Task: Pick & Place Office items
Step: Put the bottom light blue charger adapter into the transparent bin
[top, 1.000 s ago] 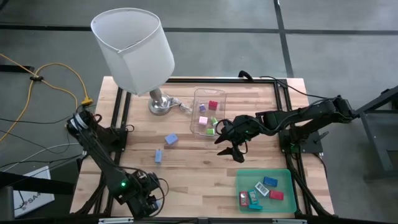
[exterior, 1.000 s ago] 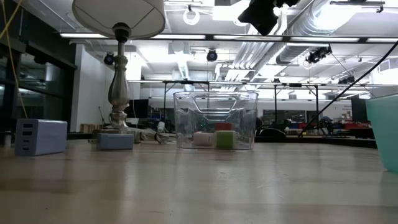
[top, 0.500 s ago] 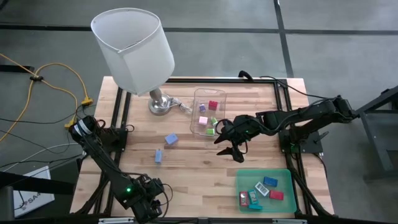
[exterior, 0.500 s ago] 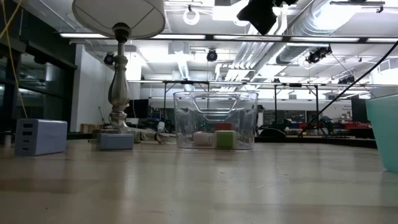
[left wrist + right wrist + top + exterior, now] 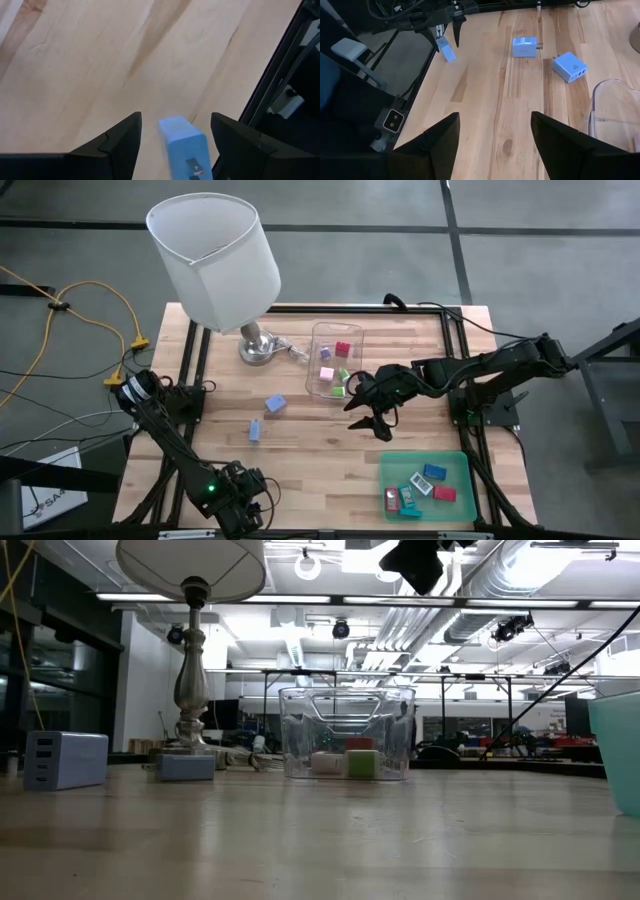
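The left tool (image 5: 172, 145) is open above a light blue block (image 5: 182, 147) at the tabletop's (image 5: 300, 450) near left corner, having crept slightly farther in along the near edge since a second ago. The right tool (image 5: 372, 412) hangs unmoved above the tabletop's middle, fingers apart and empty, just beside the clear box (image 5: 334, 360) holding pink, red and green pieces. Two more light blue blocks (image 5: 275, 405) lie left of centre. Other pieces sit in the green tray (image 5: 460, 463) at the near right corner.
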`<control>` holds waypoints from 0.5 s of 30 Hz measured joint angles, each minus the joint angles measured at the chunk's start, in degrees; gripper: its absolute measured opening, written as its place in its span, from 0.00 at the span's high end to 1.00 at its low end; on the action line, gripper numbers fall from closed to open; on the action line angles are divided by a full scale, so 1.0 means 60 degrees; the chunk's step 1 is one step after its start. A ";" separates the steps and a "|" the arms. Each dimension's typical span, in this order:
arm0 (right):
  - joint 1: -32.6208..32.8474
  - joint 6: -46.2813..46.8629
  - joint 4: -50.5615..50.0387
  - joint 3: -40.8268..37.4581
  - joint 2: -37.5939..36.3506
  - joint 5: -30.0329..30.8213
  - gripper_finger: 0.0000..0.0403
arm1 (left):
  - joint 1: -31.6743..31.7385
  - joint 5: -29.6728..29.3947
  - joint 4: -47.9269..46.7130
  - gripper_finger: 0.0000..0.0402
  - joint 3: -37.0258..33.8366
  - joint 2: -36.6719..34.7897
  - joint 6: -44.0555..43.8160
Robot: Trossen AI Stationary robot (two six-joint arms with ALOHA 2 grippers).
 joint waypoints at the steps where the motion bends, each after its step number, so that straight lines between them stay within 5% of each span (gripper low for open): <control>1: -0.0004 0.0000 0.0001 0.0000 0.0000 0.0000 0.42 | 0.0000 0.0000 0.0000 0.42 0.0000 0.0000 0.0000; 15: -0.0001 0.0000 0.0033 0.0000 0.0000 0.0000 0.42 | -0.0033 0.0239 0.0051 0.42 0.0002 0.0012 -0.0285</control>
